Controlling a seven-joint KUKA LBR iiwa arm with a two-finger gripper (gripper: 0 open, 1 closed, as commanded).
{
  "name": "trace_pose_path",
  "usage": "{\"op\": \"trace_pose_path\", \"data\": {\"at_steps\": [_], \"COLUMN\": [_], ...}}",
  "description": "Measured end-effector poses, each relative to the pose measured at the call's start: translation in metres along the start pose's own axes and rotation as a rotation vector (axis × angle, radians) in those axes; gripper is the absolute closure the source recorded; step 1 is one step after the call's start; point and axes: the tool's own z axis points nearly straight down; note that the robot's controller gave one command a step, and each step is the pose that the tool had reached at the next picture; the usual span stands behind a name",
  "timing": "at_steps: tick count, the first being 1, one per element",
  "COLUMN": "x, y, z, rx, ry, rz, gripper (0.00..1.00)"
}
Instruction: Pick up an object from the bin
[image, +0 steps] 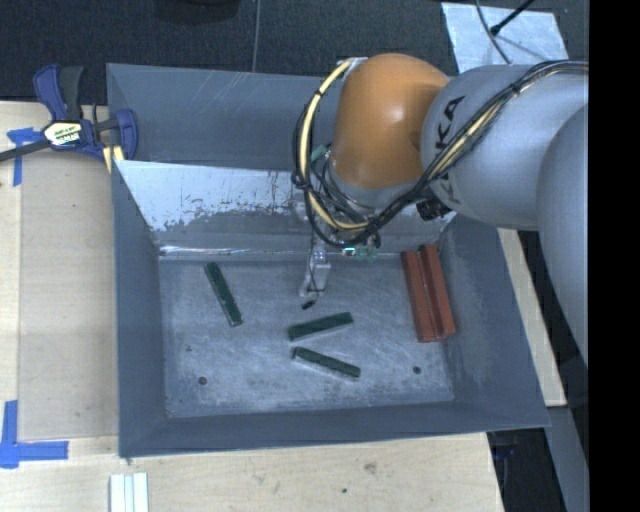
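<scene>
Dark green bar (320, 325) flat, centre of bin (140, 330).

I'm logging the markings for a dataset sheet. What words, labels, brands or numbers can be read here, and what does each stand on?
"KA": black letters on the grey arm, next to its orange cover; the rest of the word is hidden.
Dark green sticks, reddish-brown block, bin: no writing can be seen on them.
</scene>
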Motion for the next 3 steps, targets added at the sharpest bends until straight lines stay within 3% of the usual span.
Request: {"op": "trace_pose_path", "data": {"at_steps": [1, 2, 3], "x": [0.072, 0.069, 0.074], "y": [-0.077, -0.075, -0.073], "z": [0.092, 0.089, -0.049], "rx": [0.001, 0.000, 0.002], "ry": [-0.001, -0.009, -0.012], "rz": [-0.199, -0.200, -0.396], "gripper": [0.00, 1.00, 1.00]}}
